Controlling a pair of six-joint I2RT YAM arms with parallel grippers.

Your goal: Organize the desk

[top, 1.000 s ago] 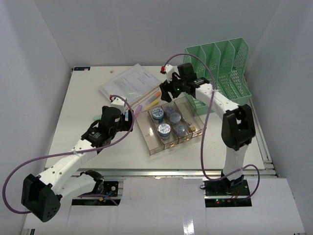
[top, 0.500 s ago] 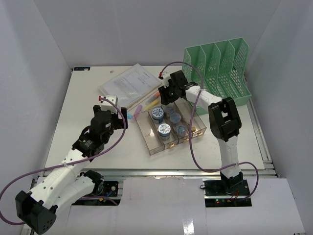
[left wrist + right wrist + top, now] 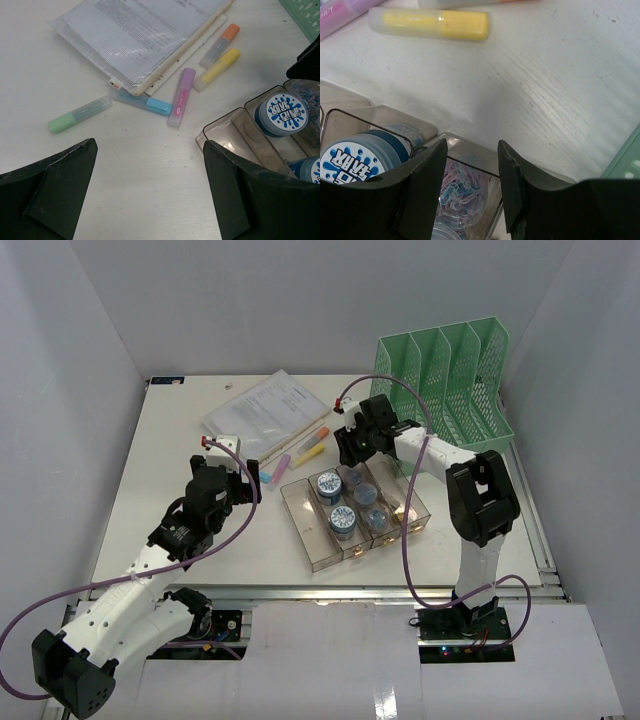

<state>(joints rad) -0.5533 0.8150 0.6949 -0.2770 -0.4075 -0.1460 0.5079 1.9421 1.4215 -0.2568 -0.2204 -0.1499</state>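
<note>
The desk (image 3: 150, 490) lies flat and white beneath both arms, with its metal rail on the near edge by their bases. The right gripper (image 3: 470, 145) hangs low over the desk's far middle. Its jaws are about half apart and set over the far rim of the clear tray (image 3: 298, 525) — the rim crosses the gap between them, but I cannot tell whether they pinch it. Below that gap is a compartment of pastel paper clips (image 3: 462, 190). In the next compartment, beside one finger, a blue-lidded tub (image 3: 350, 157) stands upright. Just beyond the fingertips a yellow highlighter (image 3: 435, 24) lies on bare desk. On the other finger's side, near, stands the mint-green file rack (image 3: 450, 380).

The left gripper (image 3: 149, 145) hovers above the desk nearer the front, its jaws spread wide with nothing between them. Ahead of it lie a green highlighter (image 3: 80, 114), a blue highlighter (image 3: 142, 102), a purple highlighter (image 3: 180, 97) and an orange highlighter (image 3: 220, 44). The blue one's end touches a sleeve of printed papers (image 3: 145, 35) that lies farther out. A corner of the tray sits just off this gripper's right-hand finger in its wrist view
</note>
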